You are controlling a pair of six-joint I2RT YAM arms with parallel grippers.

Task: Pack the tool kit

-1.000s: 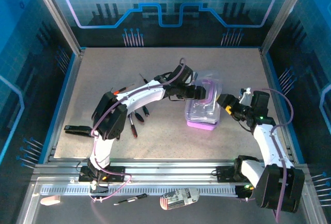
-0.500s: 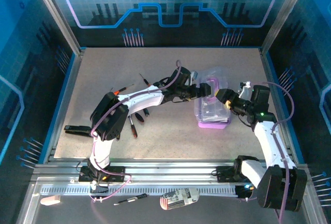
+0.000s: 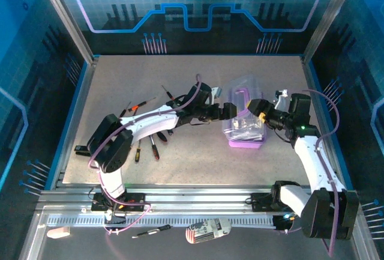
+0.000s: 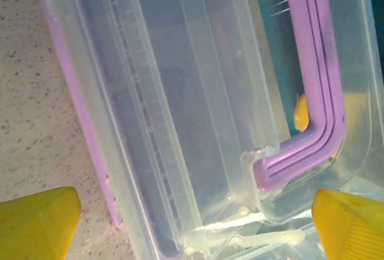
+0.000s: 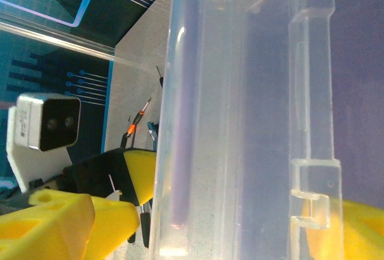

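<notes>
Left wrist: left end effector (image 4: pixel 195 212) gapes over the clear, purple-edged plastic tool kit (image 4: pixel 180 92).

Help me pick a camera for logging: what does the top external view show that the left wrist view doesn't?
Top external adds the loose screwdrivers on the table left of the tool kit, plus the right arm reaching in. Left wrist adds close detail: ribs in the clear wall, the bend of the purple handle. Shared: the kit, its handle, and the left pincer, open.
</notes>
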